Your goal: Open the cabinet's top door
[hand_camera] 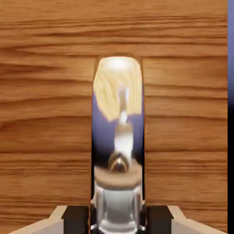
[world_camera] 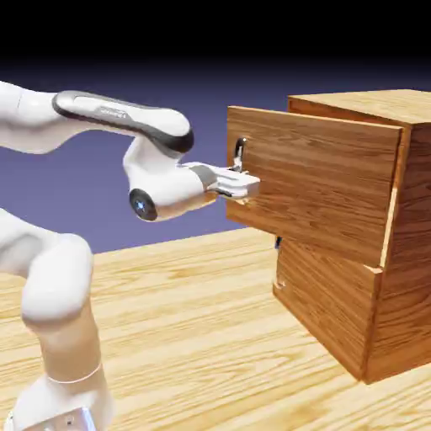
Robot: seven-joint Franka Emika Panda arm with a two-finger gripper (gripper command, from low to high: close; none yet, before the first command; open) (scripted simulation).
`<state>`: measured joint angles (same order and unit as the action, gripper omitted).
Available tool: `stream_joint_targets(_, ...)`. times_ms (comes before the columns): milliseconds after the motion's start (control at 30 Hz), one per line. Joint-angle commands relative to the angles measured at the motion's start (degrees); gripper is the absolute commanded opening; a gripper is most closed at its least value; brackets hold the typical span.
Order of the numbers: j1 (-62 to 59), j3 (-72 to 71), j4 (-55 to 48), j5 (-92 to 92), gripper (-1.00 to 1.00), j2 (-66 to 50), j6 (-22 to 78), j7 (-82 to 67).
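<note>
The gripper [world_camera: 240, 183] of the white arm [world_camera: 172, 185] is closed on the lower part of the curved metal handle [hand_camera: 118, 146], a fingertip on either side of it. Just behind the handle is the top door [world_camera: 311, 177], standing partly open, swung out from the cabinet [world_camera: 408, 244]. Below it, the lower door [world_camera: 324, 303] sits closed. The cabinet stands on the wood-grain tabletop [world_camera: 194, 337], at the exterior view's right, with a blue-violet backdrop [world_camera: 198, 227] beyond the tabletop's far edge.
</note>
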<state>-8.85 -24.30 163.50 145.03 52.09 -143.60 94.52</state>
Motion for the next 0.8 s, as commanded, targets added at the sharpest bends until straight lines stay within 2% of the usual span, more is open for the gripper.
stream_joint_targets(0, 0.8, 1.6, 1.1, -2.5, -1.0, 1.1, 0.8, 1.2)
stream_joint_targets(333, 4.0, 17.2, 9.4, -27.4, -1.0, 10.8, 9.3, 11.8)
stream_joint_targets(767, -2.6, 39.2, 11.6, -59.8, -1.0, 14.5, 27.3, 19.5)
